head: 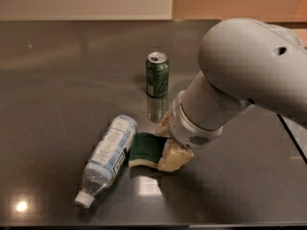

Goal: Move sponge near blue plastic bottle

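One sponge (144,150) lies green side up on the dark table (57,80), right against the blue plastic bottle (108,159), which lies on its side at the sponge's 9 o'clock. At its 3 o'clock, the gripper (164,146) lets go of the sponge's end, pale fingers (175,158) opening. A green can (157,74) stands upright at 12 o'clock, apart.

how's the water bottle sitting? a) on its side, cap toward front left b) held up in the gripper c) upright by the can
a: the blue plastic bottle lies flat on the table, sponge beside it, gripper at the sponge's right end.
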Controlling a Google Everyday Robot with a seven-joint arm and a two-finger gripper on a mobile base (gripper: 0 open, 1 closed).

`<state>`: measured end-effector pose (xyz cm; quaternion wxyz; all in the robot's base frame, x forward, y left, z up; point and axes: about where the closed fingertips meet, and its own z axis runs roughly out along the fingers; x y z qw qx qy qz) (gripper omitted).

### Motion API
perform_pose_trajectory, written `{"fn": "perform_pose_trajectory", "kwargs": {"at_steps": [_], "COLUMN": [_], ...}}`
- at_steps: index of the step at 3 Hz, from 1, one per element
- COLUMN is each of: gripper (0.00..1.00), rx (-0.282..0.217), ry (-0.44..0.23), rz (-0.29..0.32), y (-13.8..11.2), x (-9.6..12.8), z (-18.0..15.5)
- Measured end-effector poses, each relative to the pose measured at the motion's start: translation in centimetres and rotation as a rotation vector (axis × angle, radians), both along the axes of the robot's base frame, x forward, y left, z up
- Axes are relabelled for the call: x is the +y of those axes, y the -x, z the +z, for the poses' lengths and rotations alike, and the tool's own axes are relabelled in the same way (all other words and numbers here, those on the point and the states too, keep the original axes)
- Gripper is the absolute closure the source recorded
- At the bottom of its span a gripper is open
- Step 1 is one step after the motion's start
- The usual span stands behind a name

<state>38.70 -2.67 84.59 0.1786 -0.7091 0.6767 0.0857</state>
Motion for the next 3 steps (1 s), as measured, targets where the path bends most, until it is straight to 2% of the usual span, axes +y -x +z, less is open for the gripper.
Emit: {"fn": "perform_pose_trajectory", "kwargs": {"at_steps": [1,2,3], "gripper": [0.13,0.00,0.00], "rx": [-0.002,-0.004,-0.005], "ry": [0.001,0.002,0.002], "rz": [0.001,0.002,0.002], "y": [0.06,0.12,0.12], "x": [0.03,0.09,0.09], "z": [0.09,0.17,0.17]}}
